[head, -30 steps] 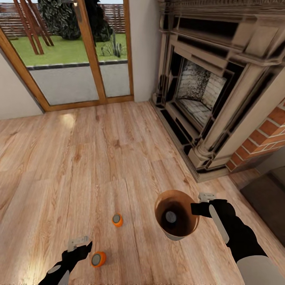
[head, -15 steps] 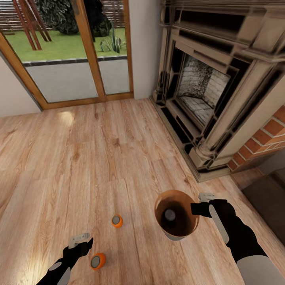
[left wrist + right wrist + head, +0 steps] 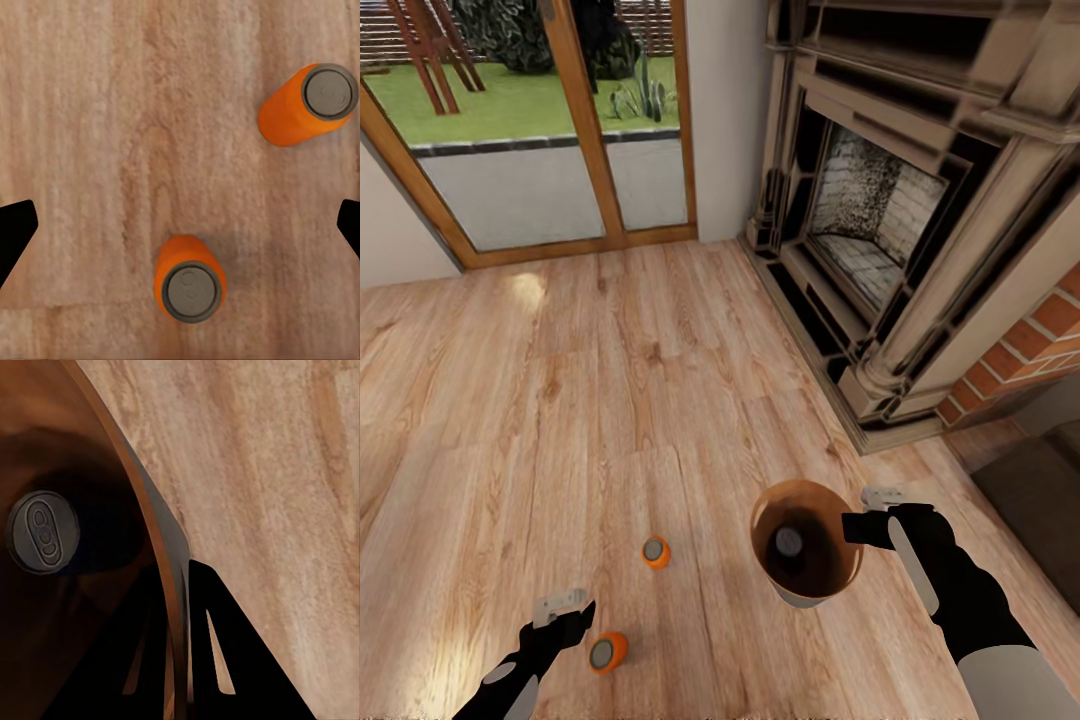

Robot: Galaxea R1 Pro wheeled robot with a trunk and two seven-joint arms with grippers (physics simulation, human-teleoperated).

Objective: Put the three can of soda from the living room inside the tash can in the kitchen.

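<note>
Light wood plank floor point(image 3: 610, 400) all over, with a bright glare patch up near the doors. Wood-framed glass doors point(image 3: 575, 130) at the back, and through them you get a grey patio strip point(image 3: 510, 195), green lawn point(image 3: 490, 105), a dark bush point(image 3: 530, 30) and some reddish timber posts point(image 3: 430, 45). On the right there's a big ornate fireplace point(image 3: 890, 230) with a pale brick firebox, red brick wall point(image 3: 1030, 345) beside it, and a dark mat point(image 3: 1035, 490) at the edge.

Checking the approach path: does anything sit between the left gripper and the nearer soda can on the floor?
Nothing visible does. The left gripper hangs open above bare wood floor, with the nearer can upright just beside it. The second can stands apart, farther off.
</note>
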